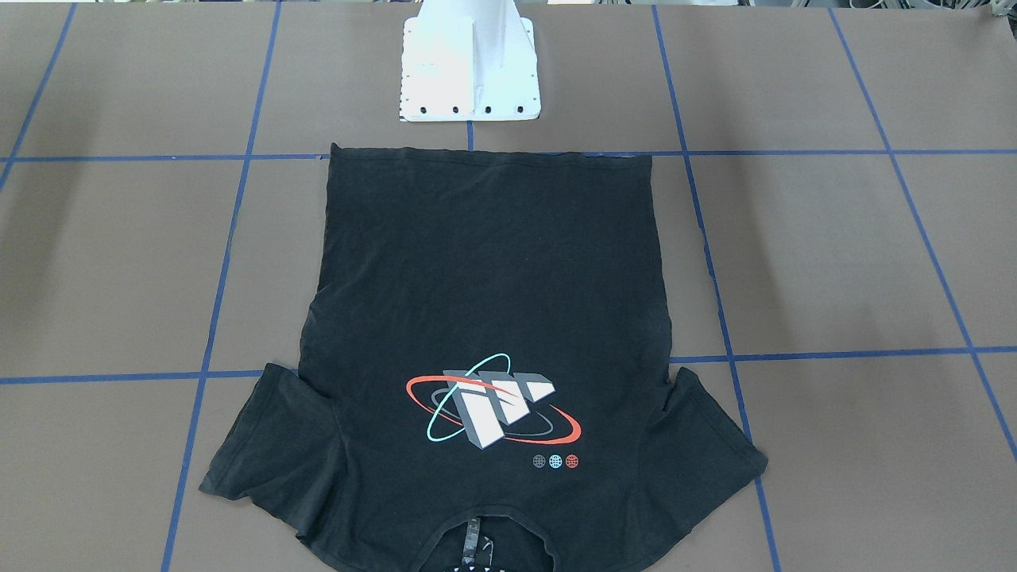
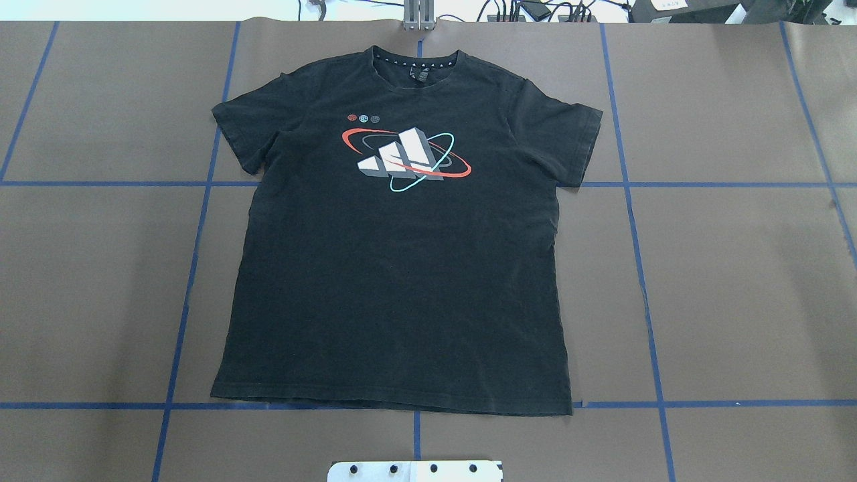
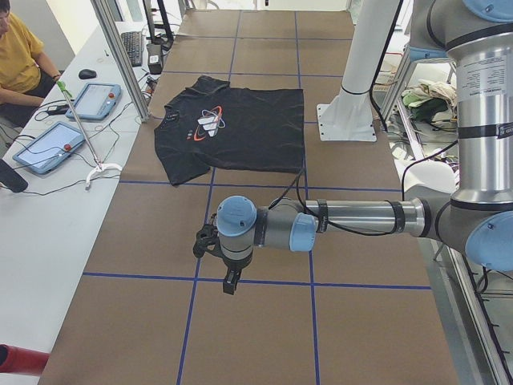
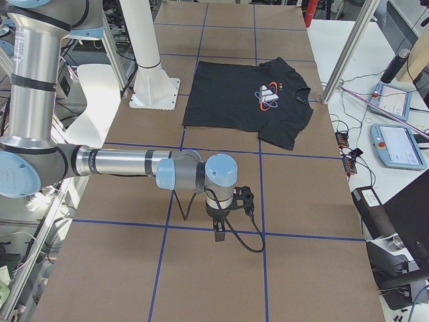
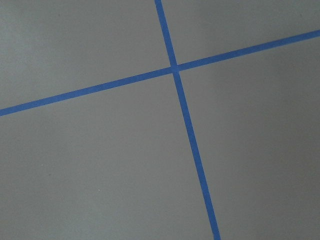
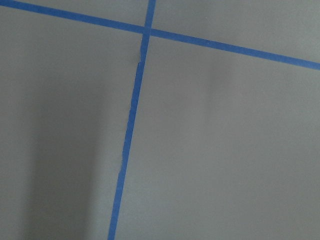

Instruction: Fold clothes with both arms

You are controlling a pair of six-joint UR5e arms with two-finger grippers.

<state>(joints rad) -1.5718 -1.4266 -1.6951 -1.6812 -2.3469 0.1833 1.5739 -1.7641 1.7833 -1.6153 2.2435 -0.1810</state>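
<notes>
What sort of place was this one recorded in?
Most likely a robotics lab workcell: a table gridded with blue tape, the left arm reaching over it, and a side bench with touchscreen pendants.

Bright, even indoor light. Soft, faint shadows on brown table (image 1: pixel 834 254). Black shirt (image 2: pixel 395 281) detail murky. Wrist views slightly soft.

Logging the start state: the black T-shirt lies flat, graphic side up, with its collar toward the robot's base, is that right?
No. The black T-shirt lies flat, graphic side up, but its hem is toward the robot's base; the collar points away. The overhead exterior view shows it.
</notes>
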